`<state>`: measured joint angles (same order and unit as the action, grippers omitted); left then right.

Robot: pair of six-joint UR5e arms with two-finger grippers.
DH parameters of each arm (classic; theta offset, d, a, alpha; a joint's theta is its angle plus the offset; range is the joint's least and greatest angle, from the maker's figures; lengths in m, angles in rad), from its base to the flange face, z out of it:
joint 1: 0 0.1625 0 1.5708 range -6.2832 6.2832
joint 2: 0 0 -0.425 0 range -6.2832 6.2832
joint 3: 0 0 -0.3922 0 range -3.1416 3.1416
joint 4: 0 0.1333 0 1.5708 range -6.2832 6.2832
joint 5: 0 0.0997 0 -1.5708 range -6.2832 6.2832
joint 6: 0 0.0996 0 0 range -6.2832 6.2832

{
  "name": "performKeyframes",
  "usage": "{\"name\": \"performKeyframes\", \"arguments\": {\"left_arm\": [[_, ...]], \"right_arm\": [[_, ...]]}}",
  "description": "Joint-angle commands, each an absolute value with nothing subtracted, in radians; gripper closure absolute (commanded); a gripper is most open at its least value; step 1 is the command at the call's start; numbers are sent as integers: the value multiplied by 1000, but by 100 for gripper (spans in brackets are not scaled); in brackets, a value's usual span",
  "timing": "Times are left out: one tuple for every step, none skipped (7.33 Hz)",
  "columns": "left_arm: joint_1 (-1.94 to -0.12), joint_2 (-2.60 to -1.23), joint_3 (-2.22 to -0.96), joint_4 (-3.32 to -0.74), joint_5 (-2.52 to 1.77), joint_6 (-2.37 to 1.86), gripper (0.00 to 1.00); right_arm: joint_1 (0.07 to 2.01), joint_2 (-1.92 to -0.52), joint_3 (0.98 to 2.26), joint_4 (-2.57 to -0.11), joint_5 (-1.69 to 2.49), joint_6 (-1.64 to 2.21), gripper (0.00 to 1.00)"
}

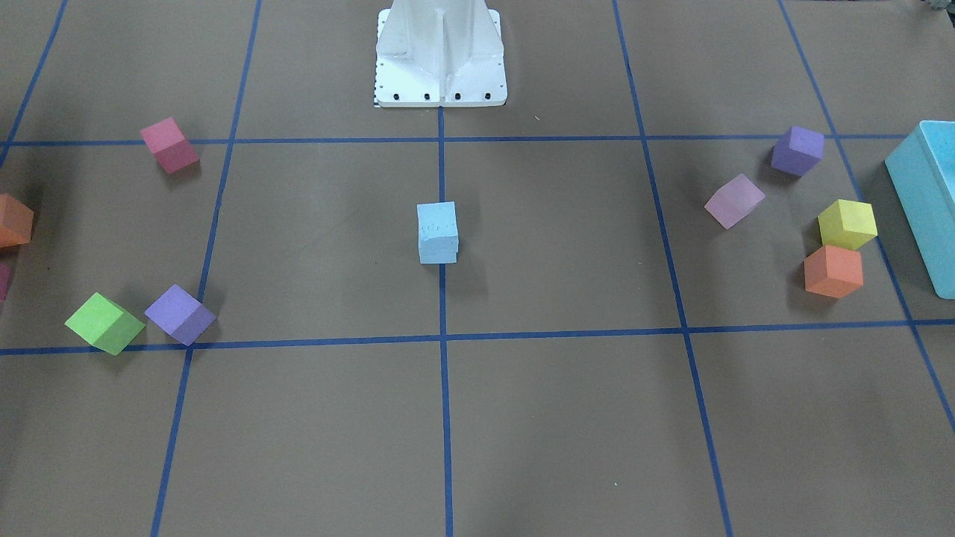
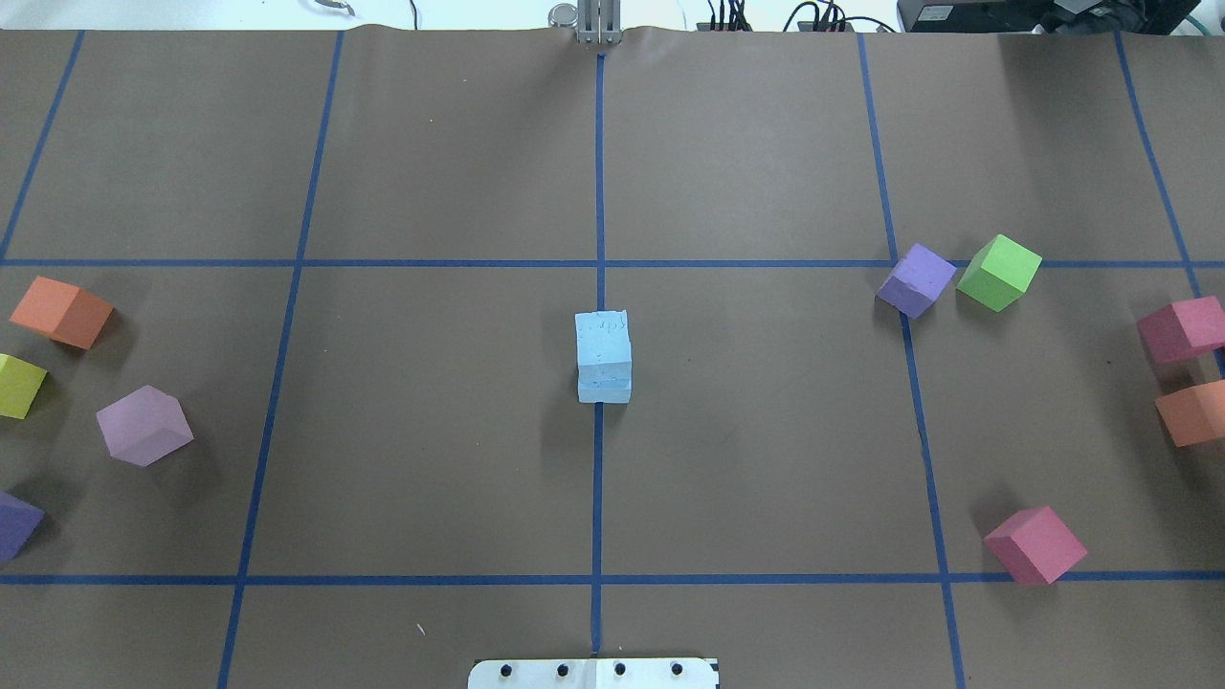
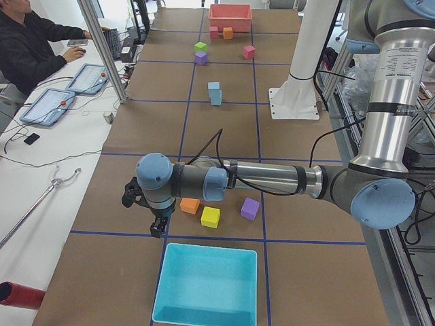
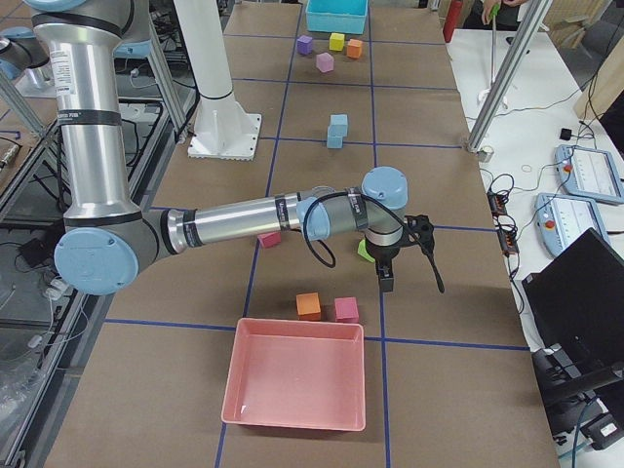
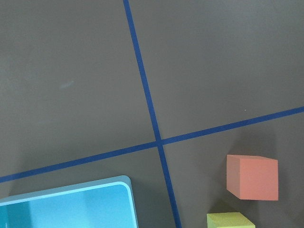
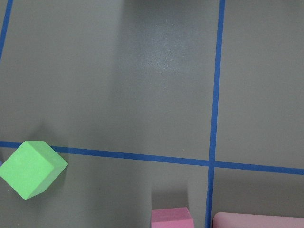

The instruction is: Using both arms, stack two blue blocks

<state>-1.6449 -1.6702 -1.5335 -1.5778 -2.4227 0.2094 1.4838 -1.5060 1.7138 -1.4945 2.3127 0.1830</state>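
The two pale blue blocks stand stacked, one on the other, on the centre tape line: top block (image 1: 437, 221) (image 2: 603, 339), bottom block (image 1: 437, 254) (image 2: 604, 388). The stack also shows in the exterior left view (image 3: 215, 94) and in the exterior right view (image 4: 337, 131). No gripper touches it. My left gripper (image 3: 158, 227) hangs near the teal bin (image 3: 207, 285), far from the stack. My right gripper (image 4: 387, 283) hangs near the green cube (image 4: 364, 251). Both show only in side views, so I cannot tell whether they are open or shut.
The white pedestal (image 1: 440, 52) stands behind the stack. Orange (image 5: 252, 176), yellow (image 1: 846, 224) and purple (image 1: 797, 150) cubes lie by the teal bin. Green (image 6: 31, 169), purple (image 2: 916, 279), pink (image 2: 1035, 544) and orange (image 2: 1192, 412) cubes lie near the pink bin (image 4: 297, 375).
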Motion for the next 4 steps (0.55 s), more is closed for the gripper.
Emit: {"name": "performKeyframes", "arguments": {"left_arm": [[-1647,-1657,-1534,-1578,-2424,210,0],[-1647,-1655,-1534,-1578,-2424,210,0],[-1647,-1655,-1535,-1578,-2424,210,0],[-1647,-1655,-1536,-1578,-2424,209,0]], "right_arm": [[1491,-1512,1718,-1496,2319,183,0],[1493,-1514,1718,-1496,2321,183,0],[1493,-1517,1718,-1496,2321,183,0],[1493,-1519,1718,-1497,2321,183,0]]}}
